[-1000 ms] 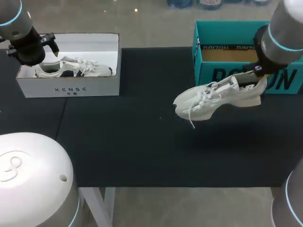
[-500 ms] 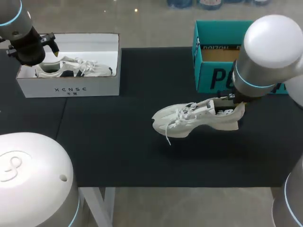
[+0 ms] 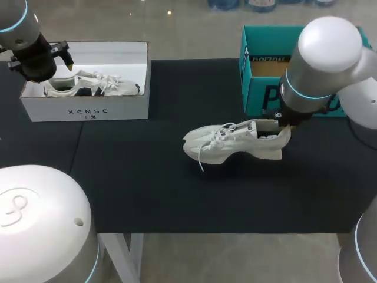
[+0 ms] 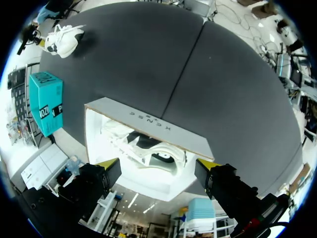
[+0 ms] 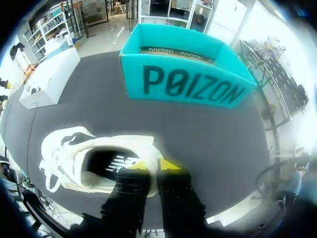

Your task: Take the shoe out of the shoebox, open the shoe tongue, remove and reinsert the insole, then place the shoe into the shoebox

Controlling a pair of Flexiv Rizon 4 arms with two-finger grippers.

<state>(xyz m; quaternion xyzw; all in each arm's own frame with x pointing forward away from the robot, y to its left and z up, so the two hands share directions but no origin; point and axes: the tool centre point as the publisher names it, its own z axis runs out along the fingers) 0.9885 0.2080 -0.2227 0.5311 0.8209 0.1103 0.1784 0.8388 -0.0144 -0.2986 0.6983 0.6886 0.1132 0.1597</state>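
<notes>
right end effector point(image 5: 157, 166) pinching shoe point(image 3: 235, 141) heel | out of shoebox point(image 3: 254, 94), down at bench point(image 3: 147, 177) so tongue's reachable | left end effector point(image 4: 157, 168) wide

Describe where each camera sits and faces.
Head view: above and behind, looking down on the black table; left arm over the white cardboard shoebox, right arm by the teal cardboard shoebox.
Left wrist view: looks down past the open left gripper into the white shoebox.
Right wrist view: looks along the right gripper, shut on the heel of the white lace-up sneaker.
Shared: all three show both shoeboxes and that sneaker.
</notes>
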